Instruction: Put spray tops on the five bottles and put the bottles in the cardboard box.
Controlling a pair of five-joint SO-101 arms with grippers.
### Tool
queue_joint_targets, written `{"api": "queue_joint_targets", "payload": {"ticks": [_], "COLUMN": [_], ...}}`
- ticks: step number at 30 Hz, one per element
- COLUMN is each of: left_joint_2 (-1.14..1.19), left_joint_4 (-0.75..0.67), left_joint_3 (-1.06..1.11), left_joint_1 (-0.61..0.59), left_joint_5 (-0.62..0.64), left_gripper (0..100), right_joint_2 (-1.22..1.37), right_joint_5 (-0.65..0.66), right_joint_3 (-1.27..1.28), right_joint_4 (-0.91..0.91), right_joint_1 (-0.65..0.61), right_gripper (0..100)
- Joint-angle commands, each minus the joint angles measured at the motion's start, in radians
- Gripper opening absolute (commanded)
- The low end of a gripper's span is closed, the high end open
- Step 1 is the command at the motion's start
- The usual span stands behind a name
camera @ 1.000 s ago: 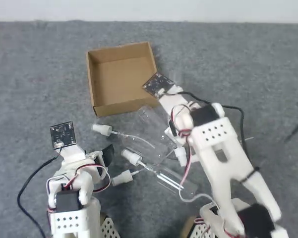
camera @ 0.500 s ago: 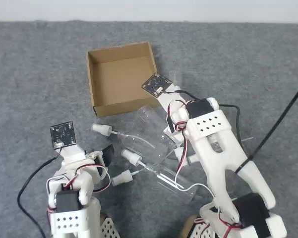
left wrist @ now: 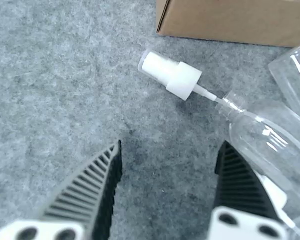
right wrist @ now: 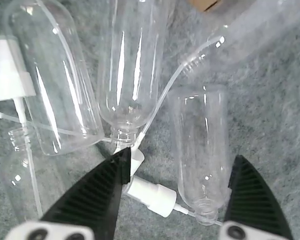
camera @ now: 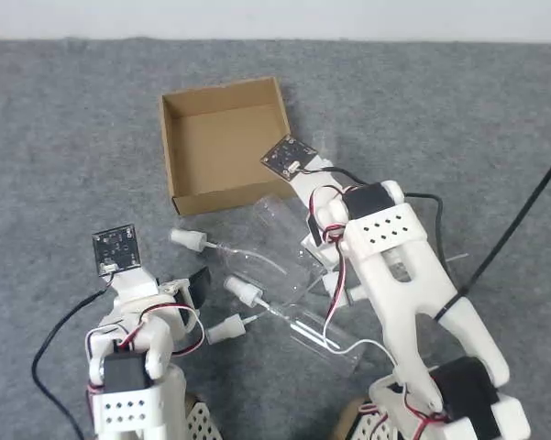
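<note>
Over the bottles [right wrist: 130,65] mid-frame, the right gripper [right wrist: 180,156] is holding still, wide open and empty, and looks ready to grab. The left gripper [left wrist: 170,145] is open and empty too.

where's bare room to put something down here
Bare mat lies left of the box, beyond the left arm, and again right of the right arm. The box floor is bare too. Crowded: bottles and spray tops lie packed between the box front and both arms.

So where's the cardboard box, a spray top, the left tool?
cardboard box [camera: 222,145], high view, bare inner floor
spray top [left wrist: 174,76], left wrist view, white cap
left tool [left wrist: 170,150], left wrist view, midway between fingertips
</note>
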Motion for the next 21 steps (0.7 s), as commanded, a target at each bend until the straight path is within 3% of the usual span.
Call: {"api": "queue_joint_targets", "payload": {"ticks": [1, 7, 21], "left_joint_2": [-0.017, -0.017, -0.017], "left_joint_4": [0.005, 0.005, 0.005], "left_joint_3": [-0.008, -0.008, -0.008], "left_joint_1": [-0.002, -0.002, -0.002], "left_joint_5": [0.0, 0.0, 0.0], "left_gripper": [28, 28, 28], "right_joint_2": [-0.007, 0.025, 0.263], "right_joint_5": [-0.009, -0.009, -0.009], "right_joint_3": [-0.069, -0.072, -0.195], "right_joint_4": [-0.015, -0.016, -0.025], "right_joint_1": [-0.007, -0.01, -0.007], "right_gripper": [26.6, 35.1, 35.1]}}
